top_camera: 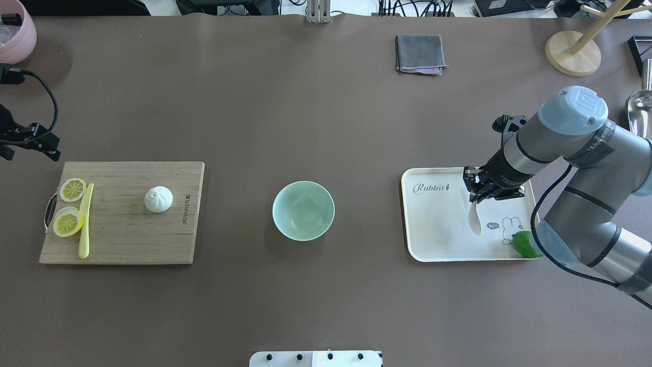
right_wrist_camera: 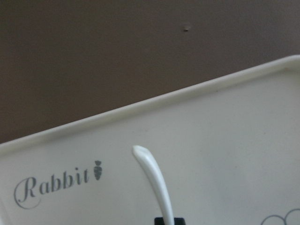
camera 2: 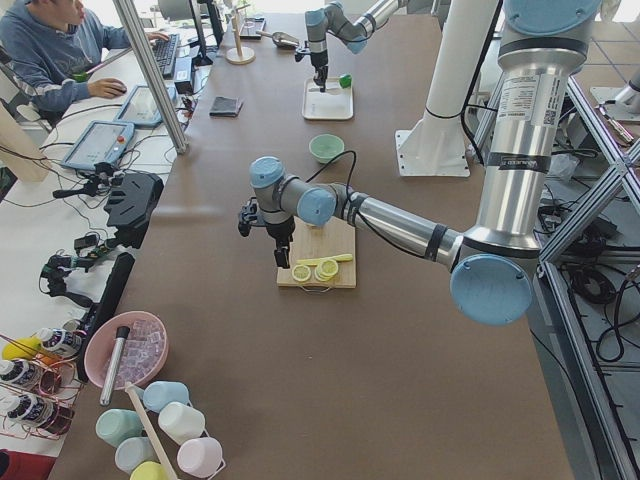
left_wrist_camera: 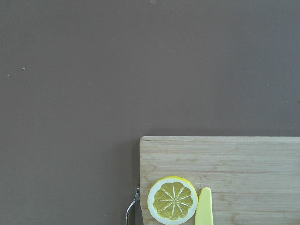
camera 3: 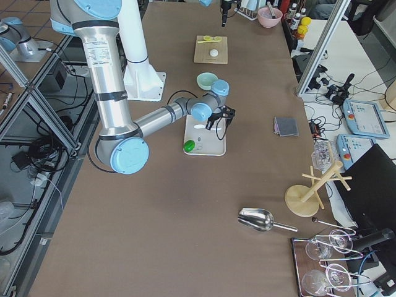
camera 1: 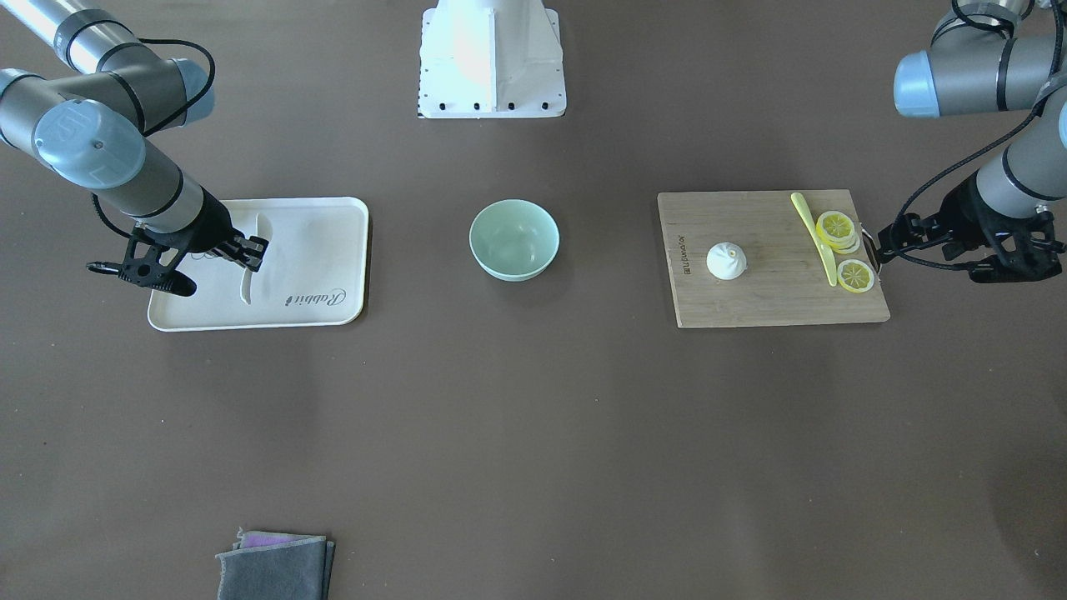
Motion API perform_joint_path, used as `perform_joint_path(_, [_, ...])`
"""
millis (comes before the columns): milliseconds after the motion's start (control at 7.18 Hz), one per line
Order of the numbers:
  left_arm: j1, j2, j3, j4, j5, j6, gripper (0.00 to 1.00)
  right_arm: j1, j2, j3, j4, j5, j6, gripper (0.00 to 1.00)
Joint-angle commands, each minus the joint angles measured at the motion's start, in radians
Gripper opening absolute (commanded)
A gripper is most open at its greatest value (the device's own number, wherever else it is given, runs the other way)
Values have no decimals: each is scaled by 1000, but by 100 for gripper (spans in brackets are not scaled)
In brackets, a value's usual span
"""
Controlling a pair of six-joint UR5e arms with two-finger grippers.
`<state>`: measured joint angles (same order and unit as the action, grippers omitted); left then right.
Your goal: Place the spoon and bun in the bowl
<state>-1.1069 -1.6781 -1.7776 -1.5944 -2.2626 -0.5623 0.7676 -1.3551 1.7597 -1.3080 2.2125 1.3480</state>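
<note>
The white spoon (top_camera: 476, 223) lies on the white tray (top_camera: 438, 224) at the table's right; its handle shows in the right wrist view (right_wrist_camera: 152, 178). My right gripper (top_camera: 474, 200) is low over the tray and shut on the spoon's handle. The mint-green bowl (top_camera: 303, 210) stands empty at the table's middle. The white bun (top_camera: 158, 199) sits on the wooden cutting board (top_camera: 127, 239) at the left. My left gripper (camera 1: 885, 243) hovers off the board's outer end, open and empty, far from the bun.
Lemon slices (top_camera: 69, 223) and a yellow-green utensil (top_camera: 85, 224) lie on the board's left end. A green object (top_camera: 523, 243) sits at the tray's near right corner. A grey cloth (top_camera: 419, 53) lies at the far edge. A wooden stand (top_camera: 573, 51) is far right.
</note>
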Motion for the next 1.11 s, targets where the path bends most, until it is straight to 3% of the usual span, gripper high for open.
perform_joint_path(0, [-4, 5, -14, 2, -2, 1, 98, -28, 71, 23, -2, -13, 240, 0])
perform_joint_path(279, [-7, 5, -23, 8, -5, 1, 98, -112, 150, 17, -14, -138, 470, 0])
perform_joint_path(557, [-7, 6, -22, 10, -8, -1, 98, -175, 302, 11, -158, -201, 584, 0])
perform_joint_path(975, [-2, 6, 12, 8, -5, 2, 98, -238, 436, -3, -177, -285, 768, 0])
